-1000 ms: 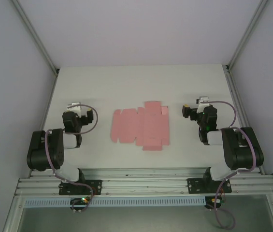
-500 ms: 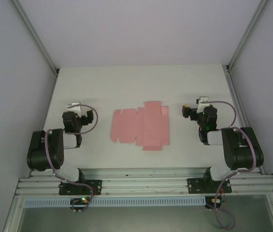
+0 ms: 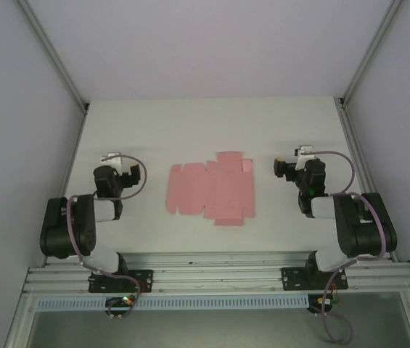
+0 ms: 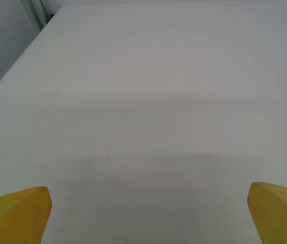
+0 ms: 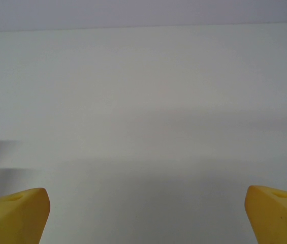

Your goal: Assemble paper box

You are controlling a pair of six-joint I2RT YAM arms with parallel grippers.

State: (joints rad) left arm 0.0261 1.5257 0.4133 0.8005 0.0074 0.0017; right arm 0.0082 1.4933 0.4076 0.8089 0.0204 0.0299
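The paper box [image 3: 210,190] is a flat pink die-cut sheet with tabs, lying on the white table between the two arms. My left gripper [image 3: 117,174] rests low to the left of the sheet, a short gap away. In the left wrist view its yellow fingertips [image 4: 16,213] sit in the bottom corners, and the left gripper [image 4: 151,216] is open over bare table. My right gripper [image 3: 297,167] sits to the right of the sheet, also apart from it. The right gripper [image 5: 147,216] is open with nothing between its yellow fingertips [image 5: 278,213].
The white table [image 3: 212,123] runs back to a pale rear wall. Metal frame posts [image 3: 52,58] stand at the far corners, with side walls close beside each arm. An aluminium rail [image 3: 219,272] carries both bases at the near edge.
The left wrist has not moved. The pink sheet and the right arm are where they were.
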